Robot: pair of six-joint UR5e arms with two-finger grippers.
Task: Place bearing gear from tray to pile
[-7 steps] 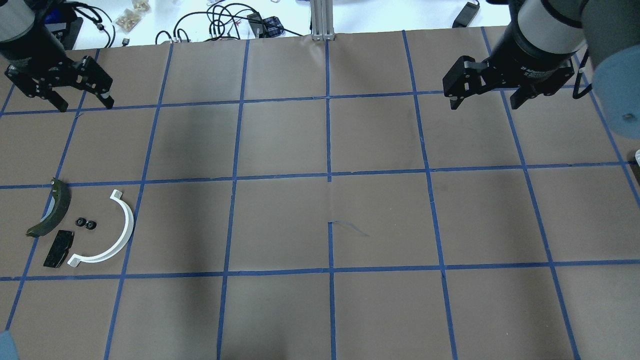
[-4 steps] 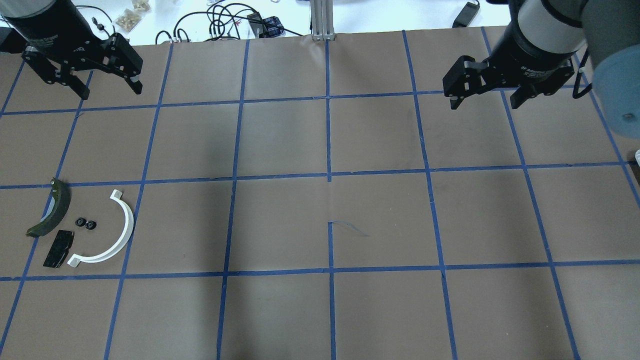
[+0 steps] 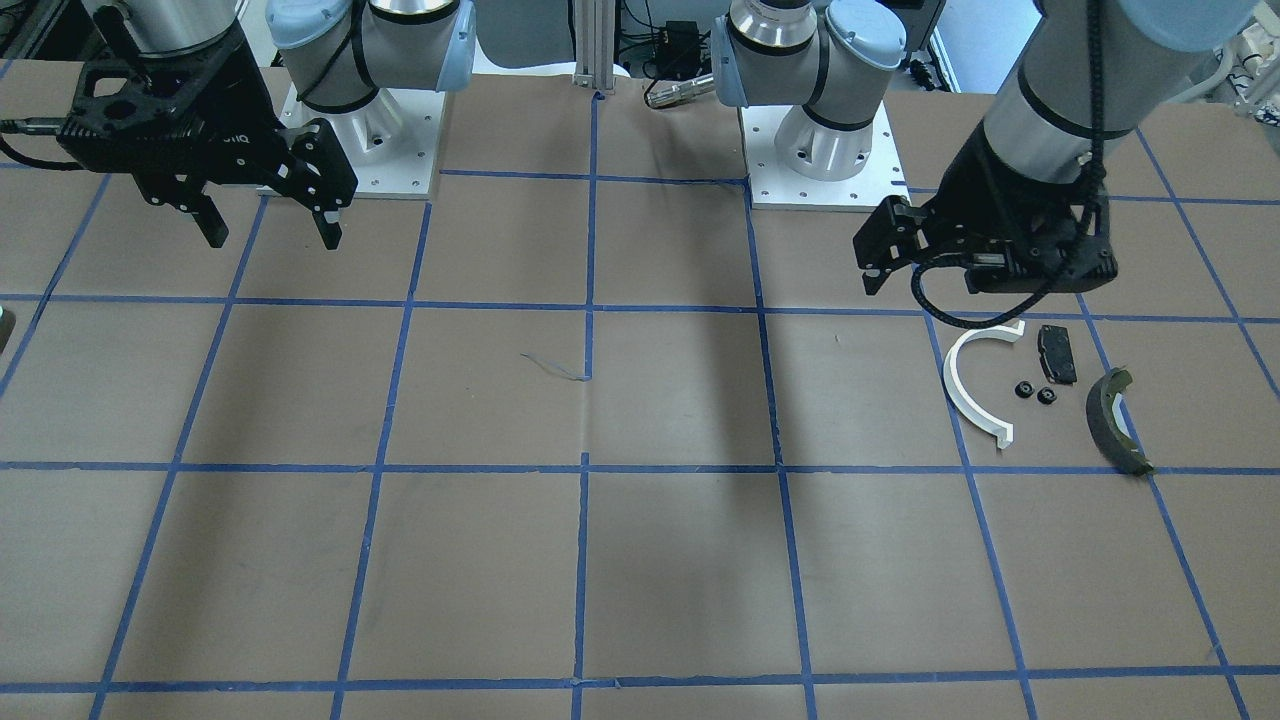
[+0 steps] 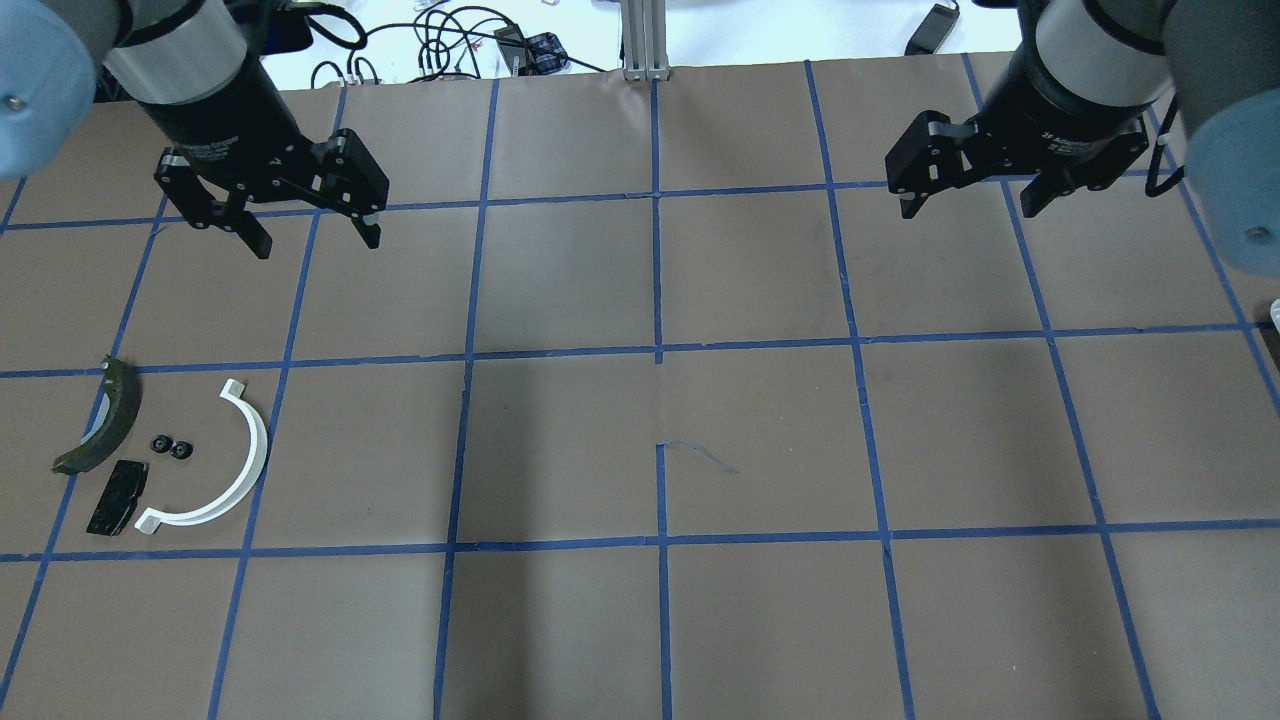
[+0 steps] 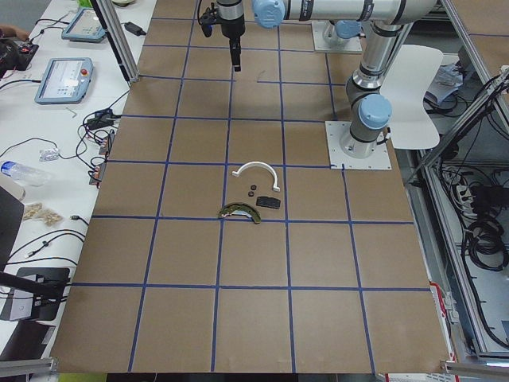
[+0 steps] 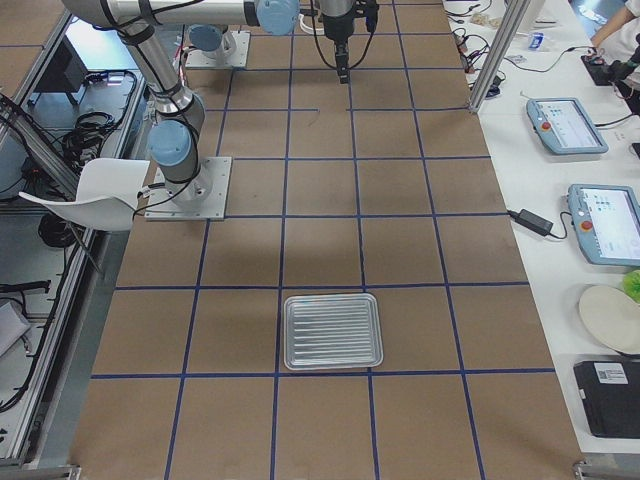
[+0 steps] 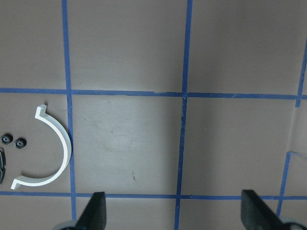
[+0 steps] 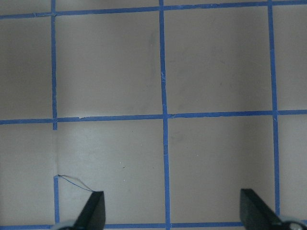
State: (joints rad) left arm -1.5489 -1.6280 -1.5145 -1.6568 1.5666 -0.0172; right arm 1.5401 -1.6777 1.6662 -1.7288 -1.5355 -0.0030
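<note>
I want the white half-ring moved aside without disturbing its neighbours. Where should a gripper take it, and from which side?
Probably mid-arc on the white half-ring, from straight above, with one finger inside the curve and one outside. It lies flat, its band is thin, and the two small black gears inside the curve lie apart from that stretch.

The table [image 4: 760, 440] is covered in matt brown paper, slightly creased at the seams, with a grid of blue tape [image 4: 657, 270] stuck flat on it. The white half-ring [image 4: 262, 450] looks like smooth plastic, the black pad [image 4: 118, 497] is dull, the dark olive curved shoe [image 4: 115, 420] has a greyer strip along its inner face, and the two bearing gears [image 4: 181, 449] are black, too small to judge further. The tray [image 6: 332, 331] is ribbed silvery metal with a soft shine.
</note>
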